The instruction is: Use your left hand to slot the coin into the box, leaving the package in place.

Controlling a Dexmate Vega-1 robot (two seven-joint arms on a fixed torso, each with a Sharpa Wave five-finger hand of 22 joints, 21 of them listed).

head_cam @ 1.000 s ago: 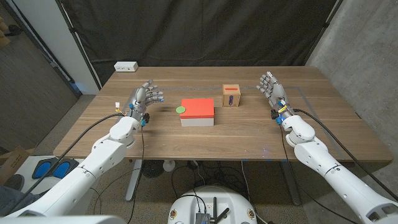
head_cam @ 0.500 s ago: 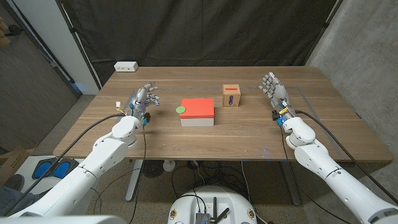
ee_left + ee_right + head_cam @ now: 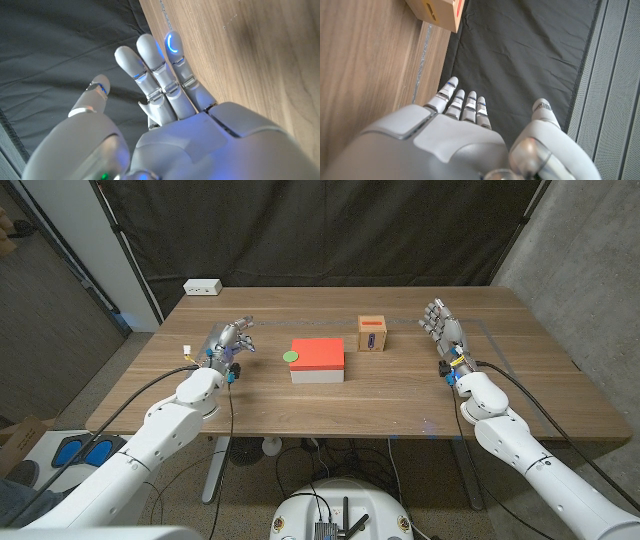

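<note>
Since a second ago the left hand (image 3: 227,340) has tipped forward and shifted a little; the rest is unchanged. On the wooden table (image 3: 400,395) the red-topped package (image 3: 318,360) carries the green coin (image 3: 290,357) at its left edge, with the small slotted wooden box (image 3: 373,334) just beyond. Only the right hand (image 3: 442,330) has fingers apart; both hands hold nothing. We judge the reach is barely begun; next, the left hand must pinch the coin without nudging the package.

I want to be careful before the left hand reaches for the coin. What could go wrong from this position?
1. The green coin lies on the corner of the red-topped package; a sideways grab by the left hand could push the package or knock the coin off.
2. The coin lies flat, so the fingers may slip on it.
3. The wooden box stands beyond the package, so the left hand might brush it if it reaches too far.
</note>
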